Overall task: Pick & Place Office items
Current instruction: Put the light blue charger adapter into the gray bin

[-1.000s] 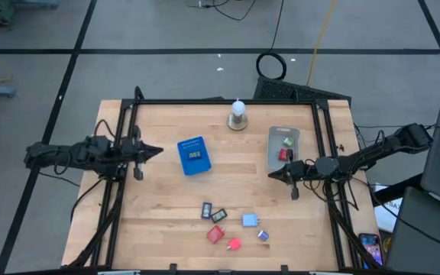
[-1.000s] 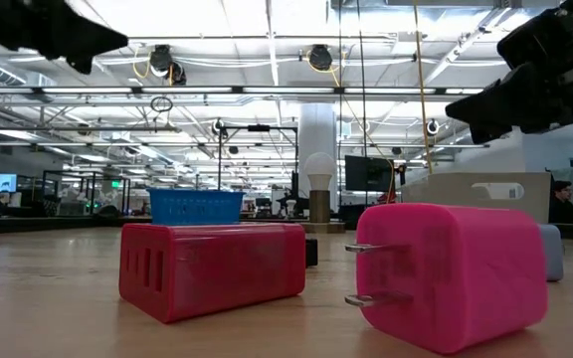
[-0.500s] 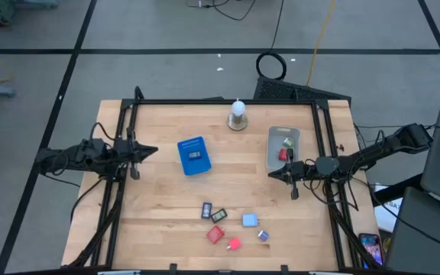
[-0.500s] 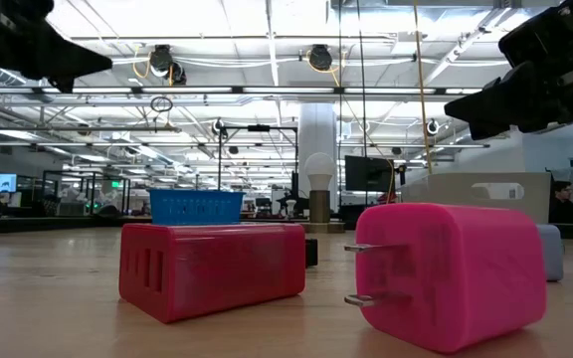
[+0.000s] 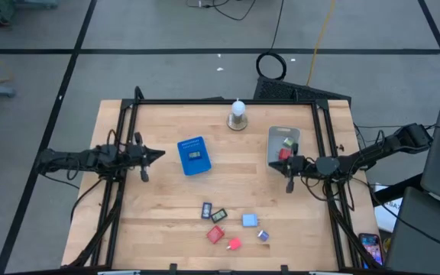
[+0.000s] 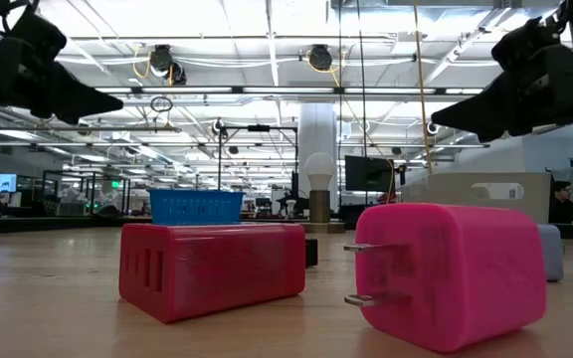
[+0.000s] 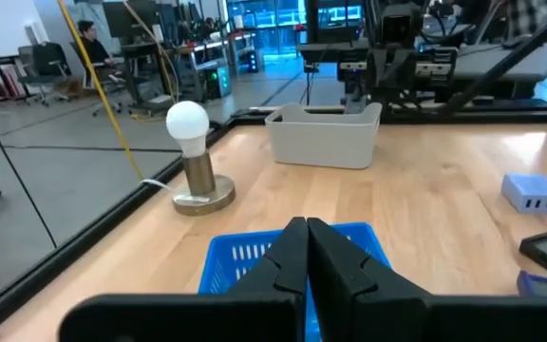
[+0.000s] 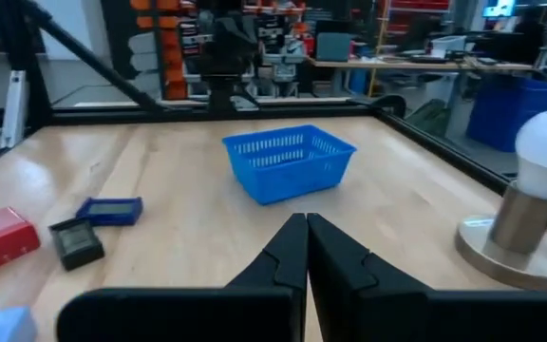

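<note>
Scattered near the table's front edge, the small coloured plastic office items (image 5: 231, 226) lie untouched. My left pincer (image 5: 156, 155), closed and empty, has swung back toward the blue mesh basket (image 5: 193, 156); my right pincer (image 5: 279, 161), closed too, has edged toward the grey tray (image 5: 283, 134). Sorting continues.

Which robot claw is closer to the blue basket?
The left claw. It hangs just beside the blue basket, pointing at it, shut and empty. The right claw is farther off on the basket's other side, by the grey bin, also shut.
</note>
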Robot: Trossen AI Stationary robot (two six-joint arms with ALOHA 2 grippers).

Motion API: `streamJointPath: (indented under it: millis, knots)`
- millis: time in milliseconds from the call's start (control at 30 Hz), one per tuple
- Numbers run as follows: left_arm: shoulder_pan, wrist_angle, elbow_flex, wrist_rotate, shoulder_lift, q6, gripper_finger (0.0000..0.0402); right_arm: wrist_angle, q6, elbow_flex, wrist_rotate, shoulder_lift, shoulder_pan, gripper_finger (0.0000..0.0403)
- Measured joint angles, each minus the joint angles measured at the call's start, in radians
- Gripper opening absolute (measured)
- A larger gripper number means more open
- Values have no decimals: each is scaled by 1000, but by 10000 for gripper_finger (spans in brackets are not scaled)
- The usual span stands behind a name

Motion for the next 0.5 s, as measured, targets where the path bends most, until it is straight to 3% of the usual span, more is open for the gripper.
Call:
streamJointPath:
  millis: [233, 500]
  knots:
    - [1, 0, -1, 0, 4, -51, 15, 0, 0, 0, 111, 0, -1, 0]
    - [1, 0, -1, 0, 28, -76, 11, -1, 0, -1, 110, 0, -1, 0]
